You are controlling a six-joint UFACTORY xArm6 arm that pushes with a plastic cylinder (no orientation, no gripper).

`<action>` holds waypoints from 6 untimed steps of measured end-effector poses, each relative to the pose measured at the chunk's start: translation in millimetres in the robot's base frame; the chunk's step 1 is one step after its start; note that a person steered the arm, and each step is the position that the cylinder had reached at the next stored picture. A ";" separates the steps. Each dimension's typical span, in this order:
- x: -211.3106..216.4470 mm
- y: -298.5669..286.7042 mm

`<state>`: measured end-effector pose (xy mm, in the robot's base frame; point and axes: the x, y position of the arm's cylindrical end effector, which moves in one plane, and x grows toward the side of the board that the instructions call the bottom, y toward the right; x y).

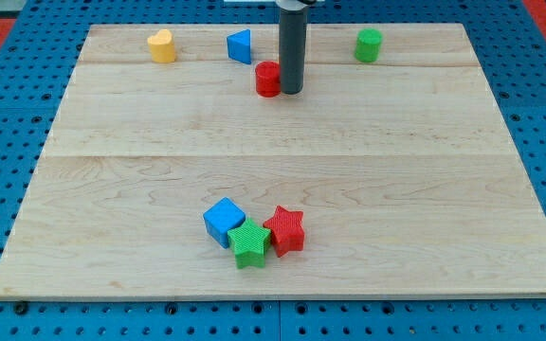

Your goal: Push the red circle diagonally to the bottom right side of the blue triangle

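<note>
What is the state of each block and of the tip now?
red circle: upright, touching my tip, lower right of blue triangle
blue triangle: alone, near top edge
yellow heart: alone
green cylinder: upright, alone
blue cube, green star, red star: clustered, touching
my tip: right of red circle

Mid-board open — blue triangle (241, 46) crowds red circle (268, 80).

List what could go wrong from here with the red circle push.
1. My tip sits against the right side of the red circle; pushing from there would send it left, not further right.
2. The blue triangle is close at the circle's upper left, so a leftward or upward nudge could knock it.
3. The circle is round, so an off-centre push may let it slip aside.
</note>
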<state>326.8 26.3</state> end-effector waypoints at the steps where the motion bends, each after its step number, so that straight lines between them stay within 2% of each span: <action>1: -11.5 -9.5; 3: 11.4 -77.3; 4: 28.5 -154.0; 5: -3.4 -162.0; 6: -28.7 -141.8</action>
<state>298.0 -115.5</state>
